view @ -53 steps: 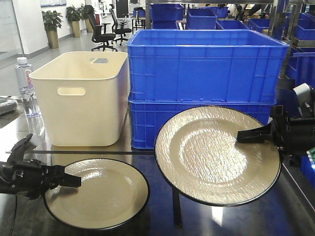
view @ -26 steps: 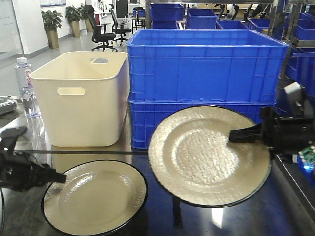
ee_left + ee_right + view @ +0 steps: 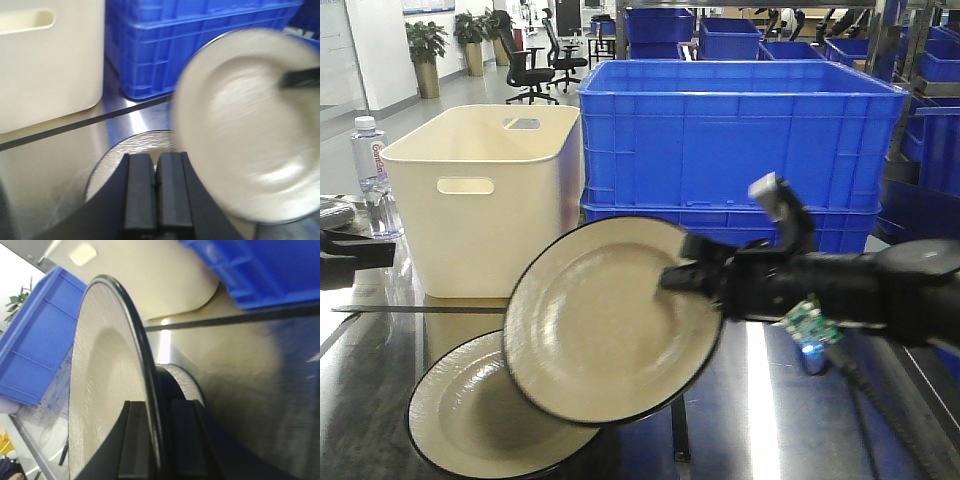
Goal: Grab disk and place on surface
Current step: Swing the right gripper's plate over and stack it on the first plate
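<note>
A cream disk (image 3: 605, 320) with a black rim hangs tilted above the dark glossy surface (image 3: 770, 420). My right gripper (image 3: 680, 277) is shut on its right rim; in the right wrist view the rim (image 3: 145, 365) runs between the fingers of the right gripper (image 3: 159, 415). The held disk overlaps a second, similar disk (image 3: 470, 420) lying flat on the surface. My left gripper (image 3: 382, 250) is at the far left edge, away from both disks. In the left wrist view the left gripper (image 3: 156, 165) is shut with nothing in it, above the lying disk (image 3: 125, 150).
A cream bin (image 3: 485, 200) stands at the back left, with stacked blue crates (image 3: 740, 150) to its right. A water bottle (image 3: 370, 170) stands far left. Black tape lines (image 3: 420, 308) cross the surface.
The right arm has swung left with the disk, which now hangs over the lying disk. The left gripper has pulled back leftward off the lying disk.
</note>
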Robot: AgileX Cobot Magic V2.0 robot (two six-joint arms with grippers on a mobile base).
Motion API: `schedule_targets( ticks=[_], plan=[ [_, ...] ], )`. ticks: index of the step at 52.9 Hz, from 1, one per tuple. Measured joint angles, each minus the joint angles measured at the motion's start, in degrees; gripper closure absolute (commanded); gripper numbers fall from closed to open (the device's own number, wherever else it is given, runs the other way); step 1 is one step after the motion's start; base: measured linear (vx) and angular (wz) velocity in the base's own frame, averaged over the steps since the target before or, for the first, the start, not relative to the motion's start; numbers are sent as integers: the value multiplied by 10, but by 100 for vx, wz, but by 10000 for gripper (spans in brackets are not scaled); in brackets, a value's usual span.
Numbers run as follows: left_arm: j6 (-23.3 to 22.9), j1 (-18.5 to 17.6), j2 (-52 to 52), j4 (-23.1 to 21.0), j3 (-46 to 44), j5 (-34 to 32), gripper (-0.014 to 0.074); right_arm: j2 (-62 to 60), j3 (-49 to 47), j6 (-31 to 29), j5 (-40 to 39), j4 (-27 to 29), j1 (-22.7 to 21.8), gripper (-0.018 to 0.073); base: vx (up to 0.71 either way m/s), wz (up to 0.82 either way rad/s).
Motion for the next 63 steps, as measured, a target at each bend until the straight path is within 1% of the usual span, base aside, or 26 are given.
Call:
schedule_targets(
  ticks=[6,10,13,18,21,25,27,28,34,38,41,47,53,57,59,63],
  plan=[
    [-16,0,-20,14,0,21,604,32,0,-2,-40,16,48,563,0,0],
    [-28,0,-26,25,0,27,604,53,1,-17,-60,28,74,547,0,0],
    [-34,0,-28,29,0,31,604,66,2,-37,-71,43,88,524,0,0],
    [-37,0,-28,32,0,36,604,82,2,-84,-79,86,103,459,0,0],
    [-37,0,-28,33,1,38,604,86,2,-111,-79,108,107,398,0,0],
    [-37,0,-28,33,1,39,604,87,2,-155,-73,130,109,288,0,0],
    [-38,0,-28,33,1,39,604,87,2,-172,-72,136,109,230,0,0],
    [-39,0,-28,33,1,39,604,87,2,-183,-72,138,109,181,0,0],
    [-42,0,-28,33,1,39,604,87,1,-231,-72,144,109,16,0,0],
    [-43,0,-28,33,1,39,604,87,1,-275,-72,146,109,-66,0,0],
    [-43,0,-28,33,1,39,604,87,1,-313,-76,146,109,-97,0,0],
    [-44,0,-28,36,1,39,604,87,1,-398,-95,149,109,-97,0,0],
    [-54,0,-28,57,1,39,604,87,0,-473,-126,151,109,-64,0,0],
    [-70,0,-28,86,1,40,603,85,0,-523,-158,154,109,-29,0,0],
    [-85,0,-28,108,1,40,602,83,0,-544,-174,155,109,-5,0,0],
    [-116,0,-28,151,4,39,601,73,0,-572,-218,155,109,44,0,0]
  ],
)
